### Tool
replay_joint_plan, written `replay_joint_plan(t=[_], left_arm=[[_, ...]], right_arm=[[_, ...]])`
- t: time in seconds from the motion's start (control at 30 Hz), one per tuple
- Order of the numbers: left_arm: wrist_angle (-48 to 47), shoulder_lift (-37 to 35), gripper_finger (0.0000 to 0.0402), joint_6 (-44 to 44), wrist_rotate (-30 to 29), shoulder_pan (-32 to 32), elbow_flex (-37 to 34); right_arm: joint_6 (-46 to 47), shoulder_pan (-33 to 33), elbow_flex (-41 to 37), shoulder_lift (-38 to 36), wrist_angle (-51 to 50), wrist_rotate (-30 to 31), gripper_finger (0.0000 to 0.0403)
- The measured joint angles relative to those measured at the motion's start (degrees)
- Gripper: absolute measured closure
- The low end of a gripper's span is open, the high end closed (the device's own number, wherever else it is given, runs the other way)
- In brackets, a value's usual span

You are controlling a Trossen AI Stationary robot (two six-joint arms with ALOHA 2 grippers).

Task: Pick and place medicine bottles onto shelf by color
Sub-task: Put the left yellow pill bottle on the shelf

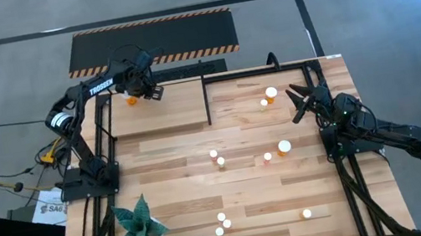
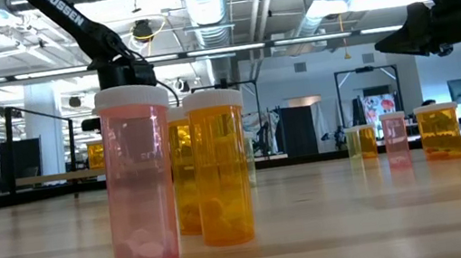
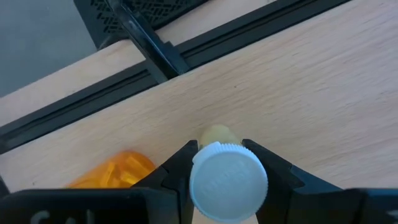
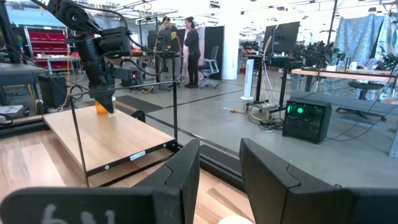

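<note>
My left gripper reaches over the far left of the shelf, a light wooden board in a black frame, and is shut on a white-capped medicine bottle. Only a little pale yellow body shows under the cap. An orange bottle sits on the shelf right beside the left finger. Several more bottles stand on the table, among them and a pink one. My right gripper waits level at the table's right side, open, with nothing between its fingers. My left gripper pinches the bottle between its two fingers, just under the white cap, on opposite sides. The fingers come steeply from above, pointing down. The bottle stands roughly upright in the hold. Whether its base touches the shelf board, I cannot tell: the cap hides it.
The shelf's black posts and rails ring the board. A black panel with hazard-striped edges lies beyond the table's far edge. A green paper plant stands at the near left. People stand in the room far behind.
</note>
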Motion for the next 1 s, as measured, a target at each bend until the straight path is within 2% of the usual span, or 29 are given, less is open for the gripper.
replay_joint_plan(t=[0.3,0.7,1.0], left_arm=[[0.0,0.0,0.029,-0.4,1.0,0.0,0.0],[-0.2,-0.1,0.0241,-0.1,1.0,0.0,0.0],[-0.2,-0.5,0.0224,0.7,2.4,0.0,0.1]], right_arm=[[0.0,0.0,0.0,0.0,0.0,0.0,0.0264],[0.0,0.0,0.0,0.0,0.0,0.0,0.0264],[0.0,0.0,0.0,0.0,0.0,0.0,0.0264]])
